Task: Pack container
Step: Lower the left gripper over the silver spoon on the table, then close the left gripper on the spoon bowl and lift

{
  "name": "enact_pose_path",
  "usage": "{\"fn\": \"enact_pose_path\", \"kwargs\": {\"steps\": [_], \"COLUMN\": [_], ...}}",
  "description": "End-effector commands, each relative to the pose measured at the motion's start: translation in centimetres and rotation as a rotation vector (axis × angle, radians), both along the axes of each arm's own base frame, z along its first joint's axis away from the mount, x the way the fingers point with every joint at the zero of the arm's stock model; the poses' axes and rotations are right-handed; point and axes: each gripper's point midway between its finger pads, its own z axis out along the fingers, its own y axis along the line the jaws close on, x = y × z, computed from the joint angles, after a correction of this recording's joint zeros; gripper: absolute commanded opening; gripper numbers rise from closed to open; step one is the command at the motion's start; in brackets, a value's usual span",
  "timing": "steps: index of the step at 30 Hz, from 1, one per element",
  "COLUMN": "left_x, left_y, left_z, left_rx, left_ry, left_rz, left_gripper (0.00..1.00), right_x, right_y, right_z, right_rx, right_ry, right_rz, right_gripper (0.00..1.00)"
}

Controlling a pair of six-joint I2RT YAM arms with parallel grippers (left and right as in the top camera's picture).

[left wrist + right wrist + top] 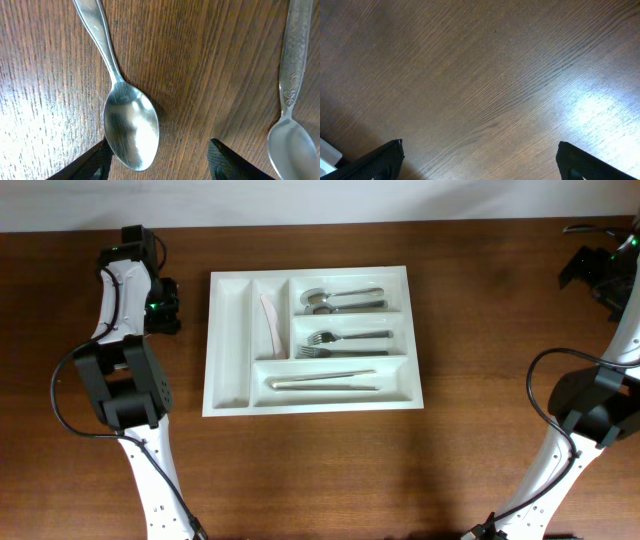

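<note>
Dark brown wood-grain table fills most of the view, with a strip of pale wall behind it. At the middle of the table a large white rectangular plastic cutlery tray lies flat, divided into five compartments. Its second narrow compartment holds a pale knife-shaped piece. The far wide one holds shiny metal spoons, the middle one metal forks, and the long near one slim pale utensils that I cannot identify.

The left arm rises from the near left edge and bends at a black elbow. It arches over so its wrist points down at the table just left of the tray's far corner. The left gripper is released, jaws apart, low over the wood. A silver metal teaspoon lies on the table between its black fingertips, its bowl close against one of them and its handle pointing away; it is not clasped. A second, patterned silver spoon lies beyond the other fingertip.

The right arm stands at the far right, folded upward, well apart from the tray. The right gripper is spread wide above the wood, holding nothing.
</note>
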Motion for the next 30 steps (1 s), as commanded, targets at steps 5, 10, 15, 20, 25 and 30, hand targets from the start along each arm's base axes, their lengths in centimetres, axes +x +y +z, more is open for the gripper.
{"fn": "enact_pose_path", "kwargs": {"steps": [5,10,15,20,25,30], "left_x": [-2.8,-3.3,-4.0,-4.6,-5.0,-5.2], "left_y": [-1.5,-0.9,0.0,0.8,1.6,1.9], "left_z": [-5.7,-5.7,-5.6,-5.6,-5.6,-5.5], "left_rx": [-0.078,-0.082,-0.087,-0.093,-0.096,-0.097], "left_ry": [0.151,0.166,0.186,0.201,0.21,0.215], "left_rz": [-0.004,0.01,0.03,0.05,0.068,0.074], "left_gripper": [0.64,0.64,0.64,0.64,0.64,0.52], "right_x": [0.0,0.0,0.0,0.0,0.0,0.0], "right_y": [0.3,0.3,0.3,0.3,0.3,0.3], "right_z": [1.7,1.7,1.7,1.7,1.7,1.7], "right_rx": [-0.019,-0.019,-0.019,-0.019,-0.018,-0.019], "right_ry": [-0.039,-0.039,-0.039,-0.039,-0.039,-0.039], "right_rz": [0.008,0.008,0.008,0.008,0.008,0.008], "right_gripper": [0.99,0.99,0.99,0.99,0.99,0.99]}}
